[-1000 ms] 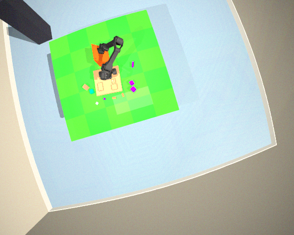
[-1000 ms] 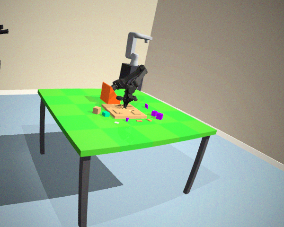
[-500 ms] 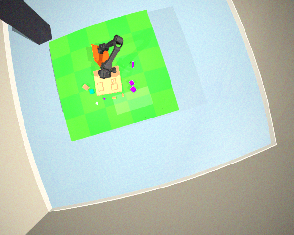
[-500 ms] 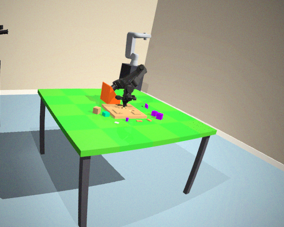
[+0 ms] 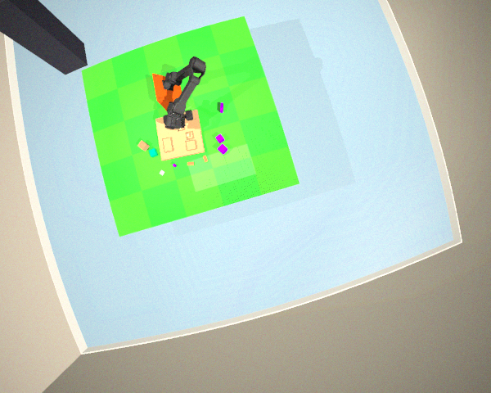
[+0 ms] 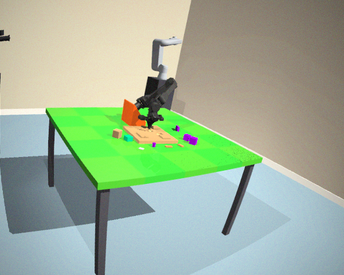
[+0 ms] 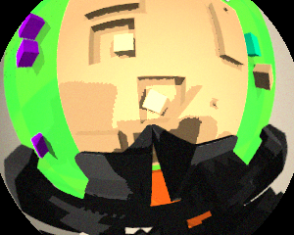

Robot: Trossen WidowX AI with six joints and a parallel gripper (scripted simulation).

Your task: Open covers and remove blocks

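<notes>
The tan puzzle board [image 5: 178, 147] [image 6: 152, 138] [image 7: 186, 34] lies on the green table. In the wrist view one cream block [image 7: 123, 44] sits in a square well, and another cream block [image 7: 155, 101] sits turned in a nearer well. A raised cover lies at the right. A small pin or hole [image 7: 214, 103] shows on the board. The other covers blend with the board, so their positions are hard to tell. My gripper [image 6: 149, 127] [image 7: 151, 128] is shut and empty, low over the board's arm-side part, just short of the turned block. The arm hides that part in the top view.
An orange wedge [image 5: 161, 91] [image 6: 129, 113] stands behind the board by the arm's base. Purple blocks [image 5: 222, 148] [image 6: 192, 140] [image 7: 27, 53] lie on one side, a brown block [image 5: 142, 145] [image 6: 117, 133] and a teal block [image 5: 153, 152] [image 6: 128, 137] on the other. Small pieces lie along the board's edge away from the arm.
</notes>
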